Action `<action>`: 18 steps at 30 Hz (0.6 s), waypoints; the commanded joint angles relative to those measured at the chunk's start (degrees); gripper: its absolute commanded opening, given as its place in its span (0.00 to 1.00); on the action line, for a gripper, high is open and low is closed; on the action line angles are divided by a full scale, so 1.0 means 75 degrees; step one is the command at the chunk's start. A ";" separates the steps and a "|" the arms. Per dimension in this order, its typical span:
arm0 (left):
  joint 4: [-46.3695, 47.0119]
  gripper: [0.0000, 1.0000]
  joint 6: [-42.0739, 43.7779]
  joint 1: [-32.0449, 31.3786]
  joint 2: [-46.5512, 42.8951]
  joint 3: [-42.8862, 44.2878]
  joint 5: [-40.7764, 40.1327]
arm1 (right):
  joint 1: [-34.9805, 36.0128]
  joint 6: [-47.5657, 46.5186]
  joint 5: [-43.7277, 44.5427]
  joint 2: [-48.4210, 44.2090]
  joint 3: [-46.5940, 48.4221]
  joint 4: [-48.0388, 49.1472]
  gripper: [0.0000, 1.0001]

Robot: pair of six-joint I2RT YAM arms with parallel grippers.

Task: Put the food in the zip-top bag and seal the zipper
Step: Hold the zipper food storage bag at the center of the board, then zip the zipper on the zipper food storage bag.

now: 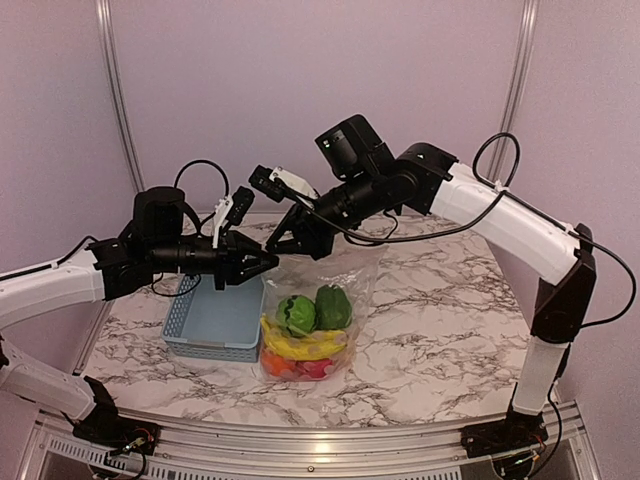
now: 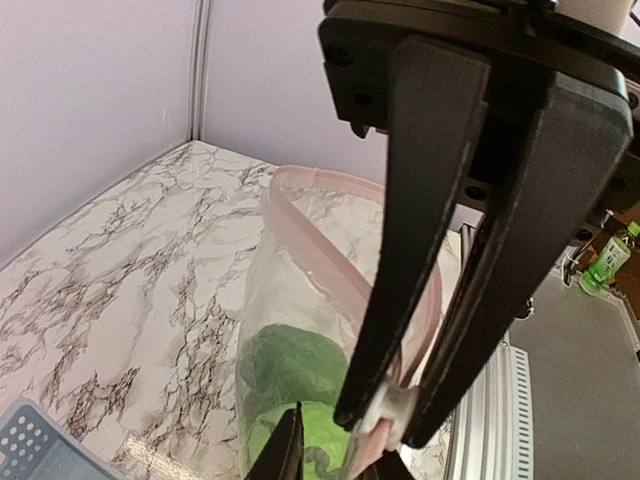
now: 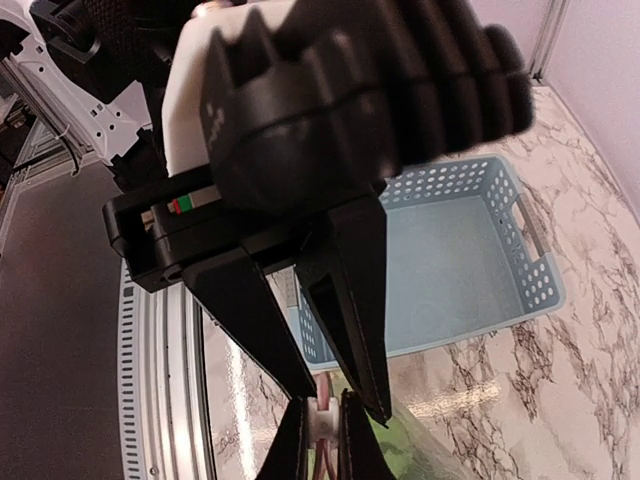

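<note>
The clear zip-top bag (image 1: 325,300) stands on the marble table with its mouth lifted. The food lies inside it: two green pieces (image 1: 315,311), yellow bananas (image 1: 302,345) and red and orange pieces (image 1: 295,366). Both grippers meet at the bag's mouth. My right gripper (image 3: 322,432) is shut on the zipper's small white slider (image 3: 322,425), which also shows in the left wrist view (image 2: 392,412). My left gripper (image 2: 340,455) is narrowly open, and the pinkish zipper strip (image 2: 310,250) passes between its fingers. A green piece (image 2: 290,365) shows through the bag.
The grey-blue mesh basket (image 1: 215,320) sits just left of the bag and looks bare inside (image 3: 450,260). Both arms cross above the table's middle. The table's aluminium rail (image 2: 490,400) is close by. A green bottle (image 2: 608,258) stands off the table.
</note>
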 commanded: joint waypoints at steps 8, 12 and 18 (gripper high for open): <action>0.0312 0.00 0.0122 0.0030 -0.0184 0.0182 -0.0087 | 0.0009 -0.0042 0.0975 -0.0394 -0.0099 -0.0249 0.01; 0.0309 0.00 0.0168 0.0070 -0.0436 -0.0123 -0.0252 | -0.0198 0.0038 0.1362 -0.0483 -0.0158 -0.0362 0.01; 0.0374 0.00 0.0223 0.0187 -0.0432 -0.0216 -0.0405 | -0.0657 0.0101 0.1463 -0.0847 -0.0392 -0.0579 0.02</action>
